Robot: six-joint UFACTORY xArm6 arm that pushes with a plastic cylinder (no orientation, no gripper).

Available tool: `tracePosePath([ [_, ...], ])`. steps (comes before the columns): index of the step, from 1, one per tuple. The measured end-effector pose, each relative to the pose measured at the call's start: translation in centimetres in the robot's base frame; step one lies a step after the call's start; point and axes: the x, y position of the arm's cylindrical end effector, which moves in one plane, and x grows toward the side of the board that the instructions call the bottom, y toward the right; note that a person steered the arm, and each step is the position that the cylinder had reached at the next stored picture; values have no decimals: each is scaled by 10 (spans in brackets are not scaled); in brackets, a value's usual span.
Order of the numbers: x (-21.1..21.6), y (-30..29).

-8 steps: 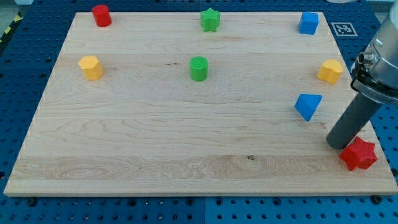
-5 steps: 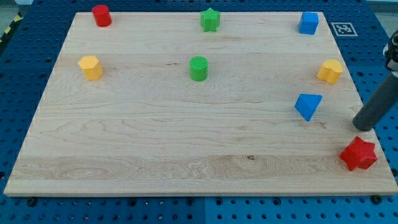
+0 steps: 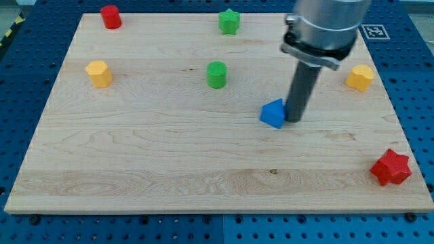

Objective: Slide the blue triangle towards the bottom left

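While my tip [image 3: 294, 120] — a bare rod, nothing to grasp with — touches the blue triangle block [image 3: 273, 114] on its right, an off-centre push could spin it aside.

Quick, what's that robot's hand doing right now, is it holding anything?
No hand: my tip holds nothing, pressed against the blue triangle on its right side in the view.

My tip [image 3: 294, 120] sits against the blue triangle [image 3: 273, 114] on its right side. Toward the view's bottom left I see only bare board [image 3: 135, 169]. The green cylinder [image 3: 216, 74] stands up-left of the triangle, off that line; the red star [image 3: 390, 168] is well apart at bottom right.
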Motion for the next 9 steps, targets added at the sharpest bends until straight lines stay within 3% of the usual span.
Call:
tracePosePath([
  [1, -7, -36],
  [5, -19, -45],
  [7, -16, -110],
  [9, 35, -125],
])
